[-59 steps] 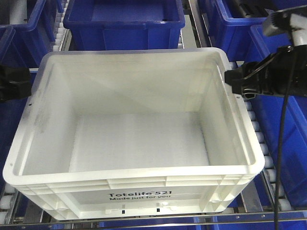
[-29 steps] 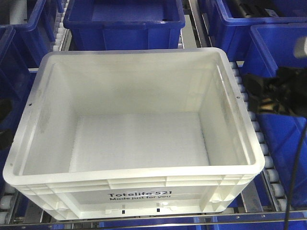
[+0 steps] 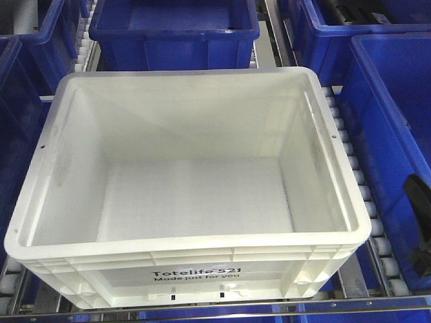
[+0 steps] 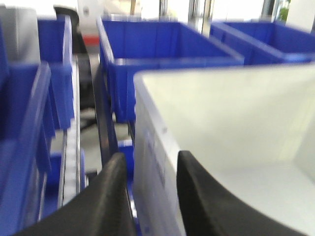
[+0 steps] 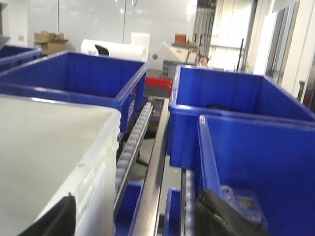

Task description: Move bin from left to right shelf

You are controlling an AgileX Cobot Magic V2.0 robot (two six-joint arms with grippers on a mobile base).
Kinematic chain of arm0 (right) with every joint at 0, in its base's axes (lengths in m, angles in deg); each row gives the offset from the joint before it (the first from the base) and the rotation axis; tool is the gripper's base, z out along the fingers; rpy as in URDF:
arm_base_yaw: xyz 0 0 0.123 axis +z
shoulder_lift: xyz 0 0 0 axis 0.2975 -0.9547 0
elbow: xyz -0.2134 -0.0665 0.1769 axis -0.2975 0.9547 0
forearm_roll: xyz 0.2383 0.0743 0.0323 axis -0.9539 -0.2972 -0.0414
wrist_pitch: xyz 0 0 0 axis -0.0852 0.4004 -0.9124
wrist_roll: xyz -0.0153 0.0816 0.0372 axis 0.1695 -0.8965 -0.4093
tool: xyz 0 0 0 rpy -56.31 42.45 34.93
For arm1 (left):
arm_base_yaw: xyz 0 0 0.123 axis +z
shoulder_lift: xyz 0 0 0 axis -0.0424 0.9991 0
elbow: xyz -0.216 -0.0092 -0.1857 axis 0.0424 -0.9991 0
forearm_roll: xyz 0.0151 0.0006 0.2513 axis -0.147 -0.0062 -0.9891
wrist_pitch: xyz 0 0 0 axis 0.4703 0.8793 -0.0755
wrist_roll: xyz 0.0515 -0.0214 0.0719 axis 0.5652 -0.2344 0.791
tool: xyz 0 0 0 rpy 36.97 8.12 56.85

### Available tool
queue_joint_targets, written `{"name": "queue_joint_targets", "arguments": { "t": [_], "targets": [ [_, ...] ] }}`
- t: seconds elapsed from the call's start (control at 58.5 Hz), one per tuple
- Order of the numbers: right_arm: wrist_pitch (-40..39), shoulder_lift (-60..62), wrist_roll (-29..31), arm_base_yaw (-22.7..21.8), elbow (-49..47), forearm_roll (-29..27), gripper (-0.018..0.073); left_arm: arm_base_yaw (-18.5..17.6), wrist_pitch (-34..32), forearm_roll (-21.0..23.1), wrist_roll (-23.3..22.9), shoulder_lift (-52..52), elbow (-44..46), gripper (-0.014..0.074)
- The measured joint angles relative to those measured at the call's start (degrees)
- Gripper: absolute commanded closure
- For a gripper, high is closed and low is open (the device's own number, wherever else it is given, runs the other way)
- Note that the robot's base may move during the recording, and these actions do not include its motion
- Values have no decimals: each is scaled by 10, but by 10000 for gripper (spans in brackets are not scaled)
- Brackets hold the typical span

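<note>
Bin (image 3: 188, 182) sat free on rollers | left gripper (image 4: 150, 196) spread, empty, clear of its 9 o'clock rim | right gripper (image 5: 133, 216) wide, empty at 3 o'clock

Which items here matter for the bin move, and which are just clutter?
Job:
white bin
roller rack it sits on
left gripper
right gripper

Clutter:
blue bin behind
blue bin on right
blue bin on left

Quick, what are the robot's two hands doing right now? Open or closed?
Left gripper: open, its fingers clear of the white bin's wall.
Right gripper: open, holding nothing.
</note>
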Motion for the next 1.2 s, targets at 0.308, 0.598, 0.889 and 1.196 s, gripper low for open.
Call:
{"name": "queue_joint_targets", "arguments": {
  "t": [0.308, 0.598, 0.889, 1.196],
  "targets": [
    [13, 27, 3, 0, 3, -1, 86, 0, -5, -11, 2, -24, 0, 344],
    [11, 27, 3, 0, 3, -1, 105, 0, -8, -11, 2, -24, 0, 354],
    [12, 27, 4, 0, 3, -1, 573, 0, -10, -11, 2, -24, 0, 605],
    [13, 27, 4, 0, 3, -1, 567, 0, -10, -11, 2, -24, 0, 604]
  ]
}}
